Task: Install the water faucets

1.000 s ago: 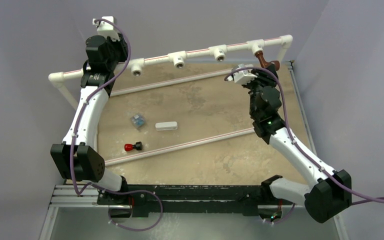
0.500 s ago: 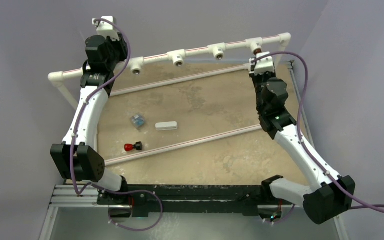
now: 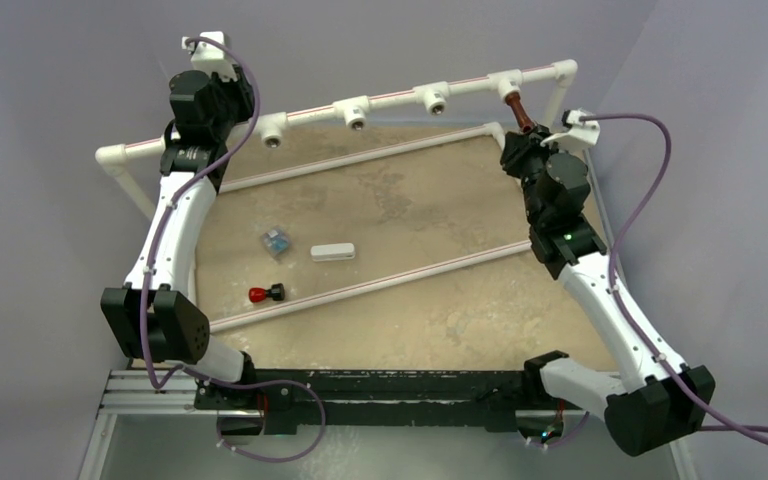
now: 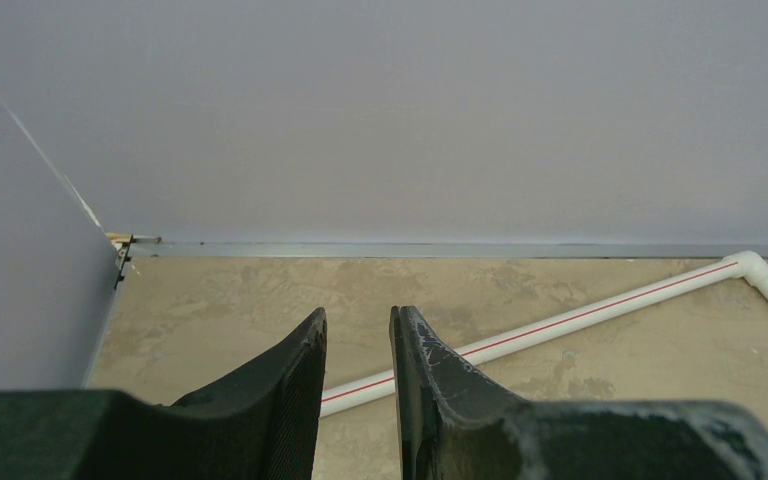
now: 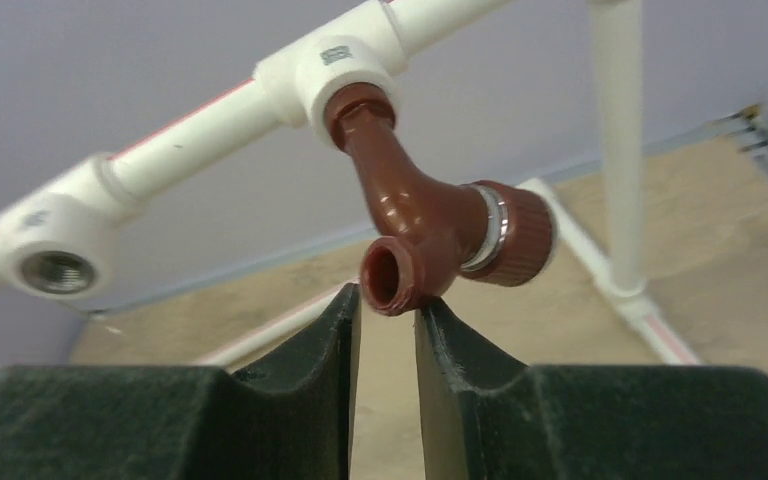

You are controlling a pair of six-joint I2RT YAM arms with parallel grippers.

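The left gripper (image 4: pixel 358 318) hangs by the left end of the pipe (image 3: pixel 312 111), fingers slightly parted on nothing. A small red-and-black object lies on the surface (image 3: pixel 410 220), well in front of the pipe. Three tees (image 3: pixel 357 108) along the pipe stand bare. In the pipe's rightmost tee a faucet (image 5: pixel 410 215) sits by its stem, with the right gripper (image 5: pixel 387 297) tips either side of the spout; whether it is clamped I cannot tell. Best to grip further up the body, keep the stem in line with the socket, and turn in short bites
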